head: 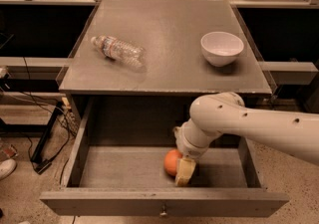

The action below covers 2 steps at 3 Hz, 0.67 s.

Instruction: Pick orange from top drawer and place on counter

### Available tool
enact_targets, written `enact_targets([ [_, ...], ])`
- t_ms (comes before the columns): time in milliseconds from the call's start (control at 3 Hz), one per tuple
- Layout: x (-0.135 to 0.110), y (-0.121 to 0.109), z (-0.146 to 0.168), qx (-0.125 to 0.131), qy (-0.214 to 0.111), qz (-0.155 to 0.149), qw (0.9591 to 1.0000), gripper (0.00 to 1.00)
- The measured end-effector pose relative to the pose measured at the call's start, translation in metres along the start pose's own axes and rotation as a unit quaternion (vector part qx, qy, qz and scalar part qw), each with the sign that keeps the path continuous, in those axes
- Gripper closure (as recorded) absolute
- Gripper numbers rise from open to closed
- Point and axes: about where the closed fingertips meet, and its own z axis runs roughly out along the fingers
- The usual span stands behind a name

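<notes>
DRAWER REACH: In the open, wide grey top drawer [124,168], the small round bright-orange fruit [171,162] sits on the floor near the front panel, right of centre. The white robot arm's [249,123] pale claw [183,170] touches it, and the fruit lies at the claw's 9 o'clock. Being round, it favours no axis. The claw is not clenched on it. The flat matte grey tabletop [169,24] lies at 12 o'clock.
</notes>
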Motion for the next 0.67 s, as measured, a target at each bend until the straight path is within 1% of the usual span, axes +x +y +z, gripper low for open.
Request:
enact_targets([
  [333, 0.0002, 0.0001, 0.0004, 0.0, 0.0, 0.0, 1.0, 0.19],
  [667, 0.0002, 0.0001, 0.0004, 0.0, 0.0, 0.0, 1.0, 0.42],
])
